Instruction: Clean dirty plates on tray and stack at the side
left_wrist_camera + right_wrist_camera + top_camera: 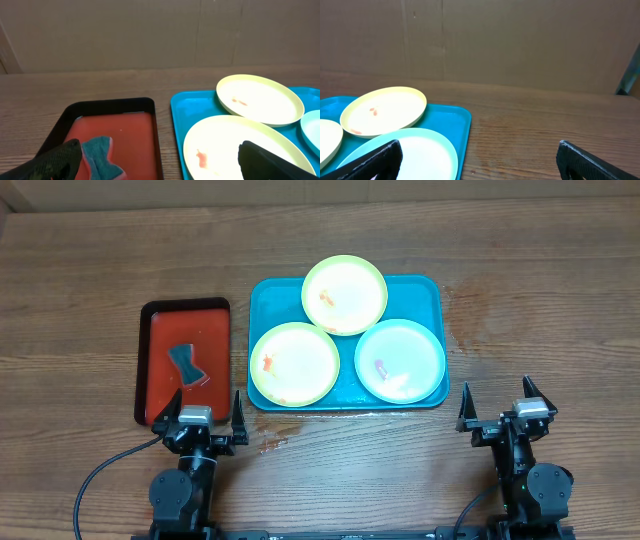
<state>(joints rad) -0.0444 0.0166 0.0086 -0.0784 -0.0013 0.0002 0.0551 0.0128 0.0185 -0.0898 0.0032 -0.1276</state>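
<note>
Plates (344, 294) red-smeared, three clustered on teal tray (426, 294).

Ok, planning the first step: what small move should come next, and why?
Probably send the left gripper forward to the blue sponge on the red tray. It and the right gripper are open and empty, the sponge lies just ahead of the left one, and all three plates on the teal tray show red smears.

Blue cloth (102, 156) — cut by bottom edge; mint plate (420, 152) too.
</note>
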